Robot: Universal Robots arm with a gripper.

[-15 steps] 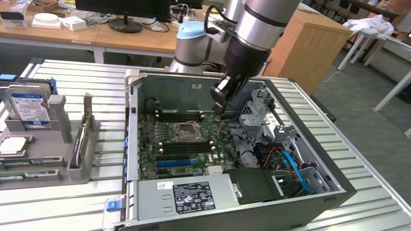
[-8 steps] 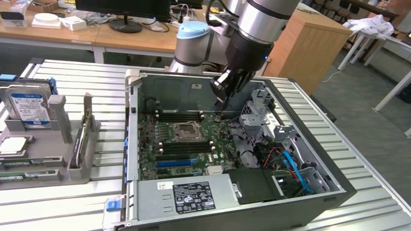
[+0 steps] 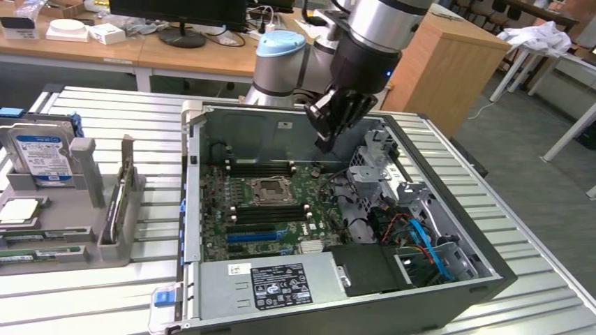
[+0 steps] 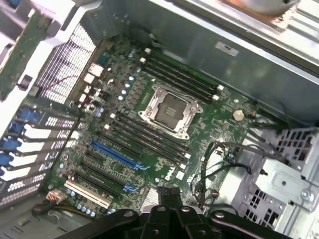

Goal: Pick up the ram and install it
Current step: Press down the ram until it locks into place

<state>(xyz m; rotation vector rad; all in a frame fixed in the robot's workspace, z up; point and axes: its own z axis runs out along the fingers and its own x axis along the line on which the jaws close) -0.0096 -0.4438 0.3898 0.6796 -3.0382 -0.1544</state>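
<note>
So the gripper was hanging inside the open PC case, just above the motherboard, and it was shut and not pinched on anything. What looked like the RAM sticks lay flat in the grey parts tray at the exterior view's left, well apart from the arm and near a hard drive. A stick like that is probably light and stiff but fragile. It's best gripped by its long edges, clear of the chips and gold contacts. The black DIMM slots on either side of the CPU socket looked empty. Tight spot though, with the drive cage, loose cables and the case walls all crowding that board.
</note>
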